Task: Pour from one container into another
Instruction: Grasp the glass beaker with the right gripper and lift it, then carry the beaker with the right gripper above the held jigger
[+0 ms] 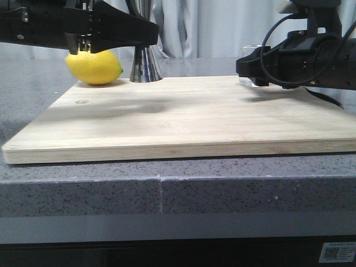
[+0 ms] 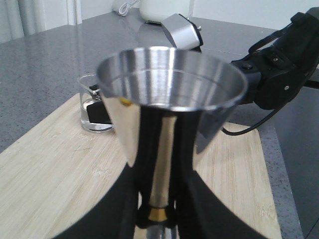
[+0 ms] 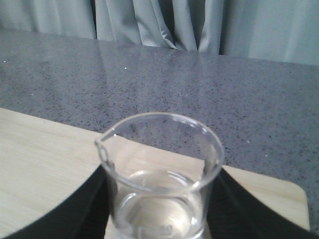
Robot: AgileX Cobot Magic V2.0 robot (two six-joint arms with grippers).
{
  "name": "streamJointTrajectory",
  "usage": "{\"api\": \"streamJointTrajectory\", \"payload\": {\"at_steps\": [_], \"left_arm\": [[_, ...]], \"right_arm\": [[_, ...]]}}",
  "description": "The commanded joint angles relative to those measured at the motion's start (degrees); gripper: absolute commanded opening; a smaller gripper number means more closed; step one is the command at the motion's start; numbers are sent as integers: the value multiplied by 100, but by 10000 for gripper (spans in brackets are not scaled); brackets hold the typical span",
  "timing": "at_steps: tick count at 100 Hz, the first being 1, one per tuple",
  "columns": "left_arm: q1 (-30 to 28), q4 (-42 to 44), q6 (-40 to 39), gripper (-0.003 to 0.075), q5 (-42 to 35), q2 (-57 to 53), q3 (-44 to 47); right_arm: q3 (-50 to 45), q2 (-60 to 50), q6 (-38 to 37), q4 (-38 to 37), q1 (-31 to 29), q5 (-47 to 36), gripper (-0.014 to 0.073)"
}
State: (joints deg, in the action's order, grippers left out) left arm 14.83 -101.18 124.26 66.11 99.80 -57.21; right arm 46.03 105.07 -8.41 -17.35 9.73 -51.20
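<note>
The steel jigger (image 1: pixel 146 65) is held upright in the air above the left part of the bamboo board (image 1: pixel 183 119). My left gripper (image 1: pixel 146 38) is shut on the jigger's narrow gold-banded waist (image 2: pixel 157 213), and the jigger's upper cup (image 2: pixel 169 82) fills the left wrist view. The clear glass beaker (image 3: pixel 159 172) stands at the board's back right corner with a little clear liquid in its bottom, its pouring lip turned toward the board's middle. My right gripper (image 3: pixel 160 201) is shut on the beaker, one black finger against each wall. From the front the gripper (image 1: pixel 246 65) hides most of the beaker (image 1: pixel 253 83).
A yellow lemon (image 1: pixel 94 67) lies at the board's back left corner, just left of the jigger. The board rests on a grey speckled counter (image 1: pixel 167 189). A grey curtain (image 3: pixel 199 25) hangs behind. A silver appliance (image 2: pixel 182 32) sits on the counter beyond the board's right end.
</note>
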Motion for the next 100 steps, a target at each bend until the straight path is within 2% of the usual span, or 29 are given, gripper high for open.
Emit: {"api": "streamJointTrajectory", "payload": {"at_steps": [1,27,69,85,100], "left_arm": [[56,-376,-64,-19,659,-307,-166],[82,-376,-64,-19,620,-307,-166],[308,-434,-64,-19,412,-307,-188],[427,-434,-64,-19,257,-307,-362],[545,-406,-64,-19,172,-255,-589]], "right_arm": [[155,-223,19,14,-51,-533,207],[155,-438,19,-95,-51,-408,195],[155,-1912,2,-655,-51,1020,195],[155,-2601,-370,-1042,-51,1518,195],[155,-3144,-955,-1809,-51,1840,195]]}}
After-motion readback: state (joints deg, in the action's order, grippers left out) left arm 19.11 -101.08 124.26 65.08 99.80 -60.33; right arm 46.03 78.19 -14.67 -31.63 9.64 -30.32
